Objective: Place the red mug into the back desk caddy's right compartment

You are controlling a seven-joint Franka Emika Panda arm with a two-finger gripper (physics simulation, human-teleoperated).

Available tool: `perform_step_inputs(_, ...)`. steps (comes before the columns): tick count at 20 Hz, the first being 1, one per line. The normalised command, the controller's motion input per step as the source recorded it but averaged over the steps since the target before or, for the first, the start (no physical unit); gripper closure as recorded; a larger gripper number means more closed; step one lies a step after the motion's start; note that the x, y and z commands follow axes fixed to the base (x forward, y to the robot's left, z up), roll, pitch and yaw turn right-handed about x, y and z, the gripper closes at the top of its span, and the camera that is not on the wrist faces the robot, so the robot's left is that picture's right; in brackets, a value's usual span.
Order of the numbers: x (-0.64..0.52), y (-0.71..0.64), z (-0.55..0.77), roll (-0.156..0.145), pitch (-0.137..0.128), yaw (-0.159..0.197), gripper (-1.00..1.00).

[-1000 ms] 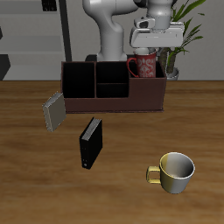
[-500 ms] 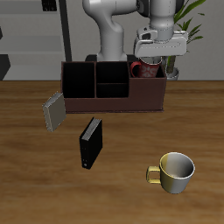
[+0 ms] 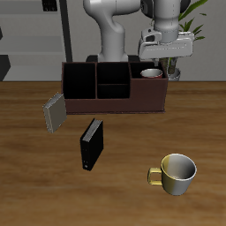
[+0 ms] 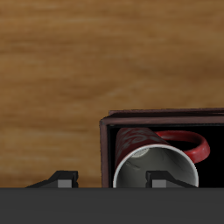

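Note:
The red mug [image 3: 151, 73] sits inside the right compartment [image 3: 148, 85] of the back desk caddy [image 3: 115, 104]; only its light rim shows above the wall in the exterior view. In the wrist view the red mug [image 4: 153, 150] shows its grey inside and its red handle, enclosed by the dark caddy walls [image 4: 157, 115]. My gripper [image 3: 161, 60] hangs just above the compartment, open, with its fingers apart and nothing between them. The gripper [image 4: 111, 181] is off to one side of the mug's middle, with one fingertip [image 4: 159, 179] over the rim.
A yellowish-cream mug [image 3: 177, 172] stands near the table's front. A black book [image 3: 92, 144] stands upright mid-table and a grey book [image 3: 55, 112] leans beside the caddy's other end. A potted plant [image 3: 183, 35] rises behind the gripper.
The gripper lowered the red mug into the caddy's end compartment, let go of it, and has moved slightly to the right with its fingers apart.

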Motion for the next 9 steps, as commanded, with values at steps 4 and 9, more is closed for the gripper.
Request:
perform_step_inputs(4, -0.07, -0.21, 0.37, -0.008, -0.101, -0.056, -1.0)
perform_step_inputs(9, 0.12, -0.62, 0.36, -0.133, -0.051, -0.113, -1.0)
